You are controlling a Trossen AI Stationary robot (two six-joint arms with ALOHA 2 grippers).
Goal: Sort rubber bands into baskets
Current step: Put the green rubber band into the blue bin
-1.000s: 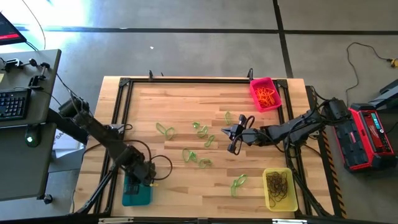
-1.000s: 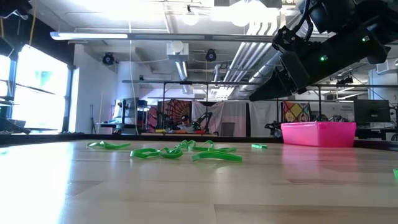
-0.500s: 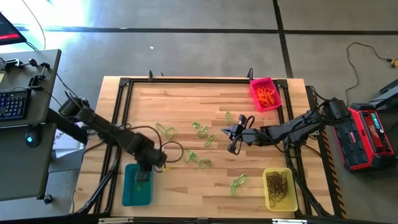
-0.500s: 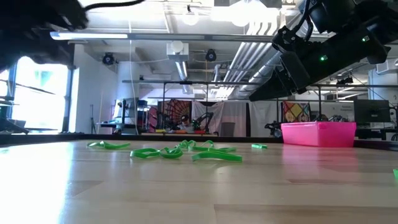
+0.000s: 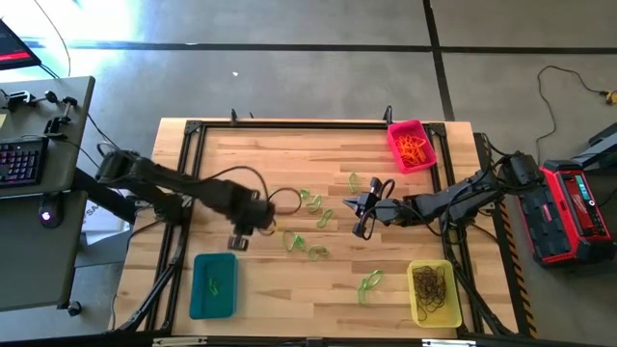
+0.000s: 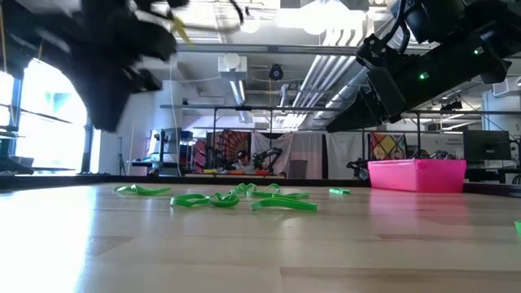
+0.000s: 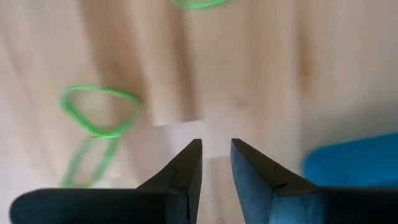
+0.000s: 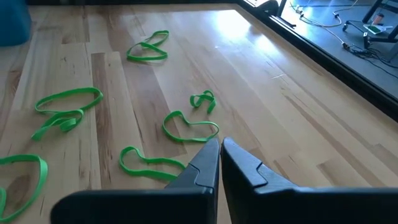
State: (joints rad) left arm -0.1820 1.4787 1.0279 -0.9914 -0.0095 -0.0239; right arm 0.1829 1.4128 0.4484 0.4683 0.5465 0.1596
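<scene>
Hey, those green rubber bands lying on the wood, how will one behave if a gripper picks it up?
Probably floppy: the green rubber bands lie in kinked, twisted loops rather than round ones. Likely very light, being thin strips flat on the table. One would probably sag and dangle from the fingers, and might slip out if pinched at an edge.

We see the left gripper (image 5: 240, 239) leave the teal basket (image 5: 213, 285) at seven o'clock and swing up toward the table's middle, now above bare wood beside the green rubber bands (image 5: 307, 247). A green band (image 5: 214, 286) now shows in that basket. Its fingers (image 7: 186, 169) stand slightly apart, empty.
</scene>
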